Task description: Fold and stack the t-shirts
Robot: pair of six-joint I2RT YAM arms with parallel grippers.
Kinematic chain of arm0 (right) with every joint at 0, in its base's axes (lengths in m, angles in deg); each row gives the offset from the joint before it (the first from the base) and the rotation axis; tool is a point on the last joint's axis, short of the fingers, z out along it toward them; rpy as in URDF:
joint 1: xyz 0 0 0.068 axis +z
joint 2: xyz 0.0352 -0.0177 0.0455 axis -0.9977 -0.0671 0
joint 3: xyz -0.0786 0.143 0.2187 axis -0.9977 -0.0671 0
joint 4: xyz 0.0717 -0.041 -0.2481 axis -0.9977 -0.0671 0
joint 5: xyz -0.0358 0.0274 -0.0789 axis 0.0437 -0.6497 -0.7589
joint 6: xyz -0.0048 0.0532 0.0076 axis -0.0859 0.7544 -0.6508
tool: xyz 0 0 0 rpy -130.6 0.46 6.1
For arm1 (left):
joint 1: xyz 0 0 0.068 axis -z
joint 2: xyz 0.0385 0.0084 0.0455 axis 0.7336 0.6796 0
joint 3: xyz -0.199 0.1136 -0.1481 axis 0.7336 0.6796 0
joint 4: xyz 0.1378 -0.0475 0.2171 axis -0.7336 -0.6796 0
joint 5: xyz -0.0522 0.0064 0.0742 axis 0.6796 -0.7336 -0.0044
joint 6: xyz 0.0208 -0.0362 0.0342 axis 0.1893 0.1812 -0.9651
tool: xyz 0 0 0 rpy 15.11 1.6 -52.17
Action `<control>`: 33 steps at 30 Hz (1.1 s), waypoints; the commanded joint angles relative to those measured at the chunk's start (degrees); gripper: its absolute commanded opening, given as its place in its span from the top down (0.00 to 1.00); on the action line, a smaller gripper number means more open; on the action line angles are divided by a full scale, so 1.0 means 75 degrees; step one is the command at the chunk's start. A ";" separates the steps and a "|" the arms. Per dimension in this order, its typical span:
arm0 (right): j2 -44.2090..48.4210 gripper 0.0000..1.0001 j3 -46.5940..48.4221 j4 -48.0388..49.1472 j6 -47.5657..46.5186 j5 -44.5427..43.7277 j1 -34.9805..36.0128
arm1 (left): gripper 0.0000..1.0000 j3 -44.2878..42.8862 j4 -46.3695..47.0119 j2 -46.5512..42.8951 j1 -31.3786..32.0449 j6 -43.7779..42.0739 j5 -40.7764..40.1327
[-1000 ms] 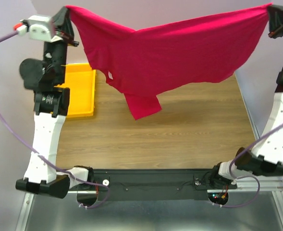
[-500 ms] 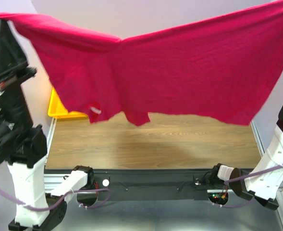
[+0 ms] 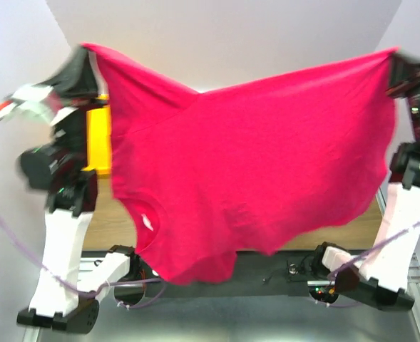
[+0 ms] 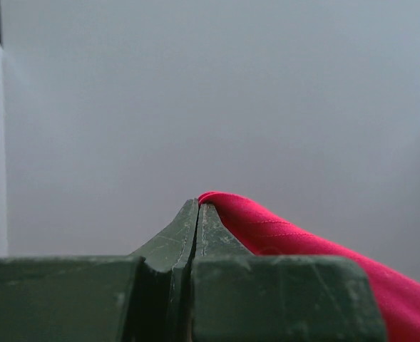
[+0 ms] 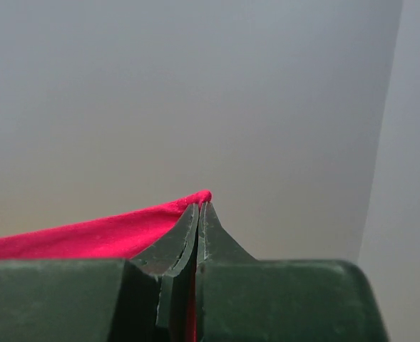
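While aloft, arms (image 3: 65,235) wide, t-shirt (image 3: 267,164) between

One t-shirt (image 3: 267,164), one yellow tray (image 3: 98,142), one table (image 3: 104,214) — left arm (image 3: 63,235), right arm (image 3: 402,214) — two arms

- Soft, even light fills every view, with no glare or hard shadows.
- In the top view, the white-and-black left arm (image 3: 61,142) and the edges of the crimson-red cotton t-shirt (image 3: 267,164) are smeared by motion blur.
- In the wrist views, the dark-green left gripper (image 4: 198,208) and right gripper (image 5: 198,208) are slightly out of focus up close.
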 commanded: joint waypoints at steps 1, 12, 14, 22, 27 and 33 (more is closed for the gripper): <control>-0.0357 0.99 -0.1498 0.0318 0.0288 0.0601 -0.0059 | 1.00 0.1210 0.0591 0.0666 -0.0018 0.0273 0.0097; -0.2453 0.99 -0.5917 0.4988 0.0219 0.0824 0.0187 | 1.00 0.2716 0.1905 0.4309 0.0005 0.0649 0.0449; -0.3038 0.99 -0.6317 0.5472 -0.0212 0.0707 0.0362 | 1.00 0.2201 0.1672 0.5561 0.0052 0.0649 0.0531; -0.4959 0.99 -0.5384 0.5359 -0.0824 0.0332 0.0632 | 1.00 0.0454 0.0546 0.7311 0.0193 0.0707 0.0391; -0.6215 0.99 -0.3953 0.4387 -0.0871 0.0284 0.0632 | 1.00 -0.0227 0.0007 0.7840 0.0216 0.0625 0.0309; -0.7446 0.99 -0.2757 0.3789 -0.0684 0.0413 0.0632 | 1.00 -0.0626 -0.0369 0.8110 0.0216 0.0473 0.0379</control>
